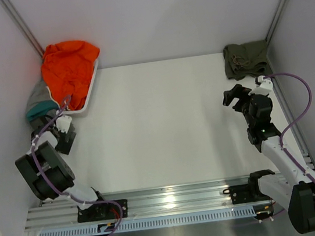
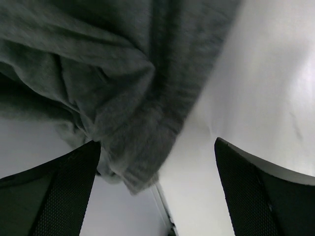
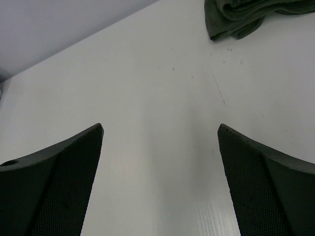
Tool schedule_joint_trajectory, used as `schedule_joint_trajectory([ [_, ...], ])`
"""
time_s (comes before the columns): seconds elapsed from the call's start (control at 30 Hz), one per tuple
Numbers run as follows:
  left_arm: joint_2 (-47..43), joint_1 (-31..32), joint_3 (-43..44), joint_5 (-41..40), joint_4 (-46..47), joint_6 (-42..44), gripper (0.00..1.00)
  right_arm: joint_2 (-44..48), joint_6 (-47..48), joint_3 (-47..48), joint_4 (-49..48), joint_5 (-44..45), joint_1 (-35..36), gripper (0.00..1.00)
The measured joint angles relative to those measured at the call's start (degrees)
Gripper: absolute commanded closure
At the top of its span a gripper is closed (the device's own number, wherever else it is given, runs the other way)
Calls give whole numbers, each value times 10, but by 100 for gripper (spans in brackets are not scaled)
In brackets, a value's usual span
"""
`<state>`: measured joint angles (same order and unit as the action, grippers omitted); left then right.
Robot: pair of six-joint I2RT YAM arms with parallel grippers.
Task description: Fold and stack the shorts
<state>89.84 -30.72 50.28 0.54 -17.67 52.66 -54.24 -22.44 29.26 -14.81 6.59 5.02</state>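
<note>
Where the left gripper hangs about midway along the table's left edge, its jaws stand wide apart, released, clamped on nothing. Grey shorts fill the upper left of its wrist view: bunched, soft folds, a ribbed hem drooping just beside the tip of the left-hand jaw. Whether cloth and jaw touch cannot be told. Pale surface shows to the right of the cloth and below it. From overhead, the grey cloth lies at the left side of a heap in a white tray pushed into the corner. An orange garment is piled on top and spills over most of the tray. A teal garment peeks out at the heap's near-left edge, close to the gripper. The right gripper is likewise slack, jaws spread wide, poised over bare table on the right side. Its wrist view shows white tabletop between the jaws. Olive shorts lie folded into a compact bundle in the far-right corner, against the wall, just beyond the right gripper and apart from it. The two shorts are well apart, one in each far corner. Both arms rise from a metal rail along the near edge.
</note>
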Motion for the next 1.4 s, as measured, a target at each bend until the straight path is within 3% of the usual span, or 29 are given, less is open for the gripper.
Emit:
schedule_joint_trajectory([
  [0.07,33,-3,25,-12,9,1,14,0,0,0,0,0,0,0],
  [0.1,51,-6,40,-20,14,1,34,0,0,0,1,0,0,0],
  [0.17,78,-10,61,-35,30,-2,65,1,0,0,2,1,0,0],
  [0.27,93,-14,67,-55,52,3,82,2,0,0,4,2,-1,1],
  [0.3,93,-14,65,-61,59,3,99,2,0,0,4,2,-1,1],
  [0.47,69,-15,48,-70,78,3,100,1,0,0,3,0,-1,0],
  [0.6,-6,-16,61,-59,25,-12,100,-4,0,0,0,-6,1,1],
  [0.8,-122,-17,230,3,-139,-61,99,-56,5,16,2,-16,38,1],
  [1.1,-280,-15,438,103,-252,-137,99,-192,37,126,-11,-58,183,1],
  [1.3,-314,6,560,173,-287,-191,99,-289,86,269,-22,-85,332,1],
  [1.4,-330,42,579,191,-286,-223,99,-313,92,315,-38,-99,368,2],
])
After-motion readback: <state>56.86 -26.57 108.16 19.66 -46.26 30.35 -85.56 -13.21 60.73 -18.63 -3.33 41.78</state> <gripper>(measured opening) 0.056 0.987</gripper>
